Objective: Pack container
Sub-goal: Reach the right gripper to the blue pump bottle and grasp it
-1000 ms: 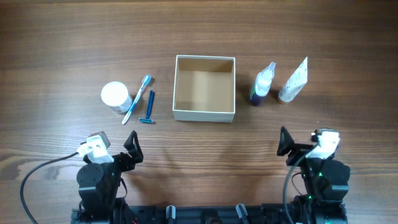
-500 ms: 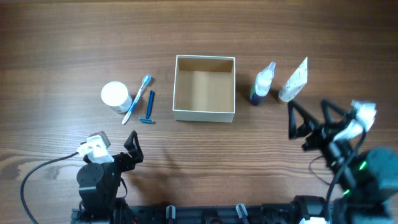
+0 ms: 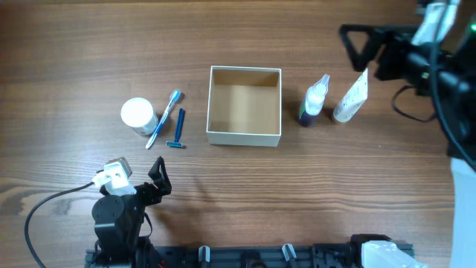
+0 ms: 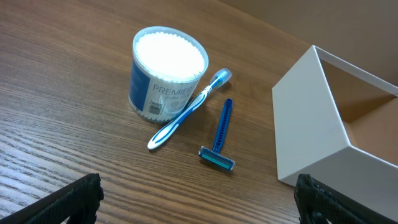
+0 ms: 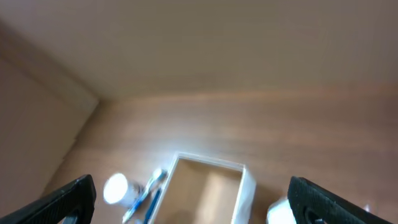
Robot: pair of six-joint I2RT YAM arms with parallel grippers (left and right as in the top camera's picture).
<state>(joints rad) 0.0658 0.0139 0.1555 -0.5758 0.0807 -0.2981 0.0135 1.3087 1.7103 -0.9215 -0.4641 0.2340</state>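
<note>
The container [image 3: 244,136], a square white box with a tan inside, stands open and empty at the table's middle; it also shows in the left wrist view [image 4: 311,118] and the right wrist view [image 5: 247,184]. Left of it lie a round white jar [image 3: 137,115], a blue toothbrush [image 3: 165,117] and a blue razor [image 3: 179,128]. Right of it are a small bottle [image 3: 315,99] and a white tube [image 3: 352,97]. My left gripper [image 3: 155,179] is open and empty near the front edge. My right gripper [image 3: 363,45] is open and empty, raised above the tube at the far right.
The jar [image 4: 166,73], toothbrush [image 4: 189,109] and razor [image 4: 221,135] lie close together in the left wrist view. Bare wood table surrounds everything. A black cable [image 3: 52,205] trails from the left arm.
My right arm has lifted from the front right and swung to the far right, above the tube. The left arm and all the objects have not moved.
</note>
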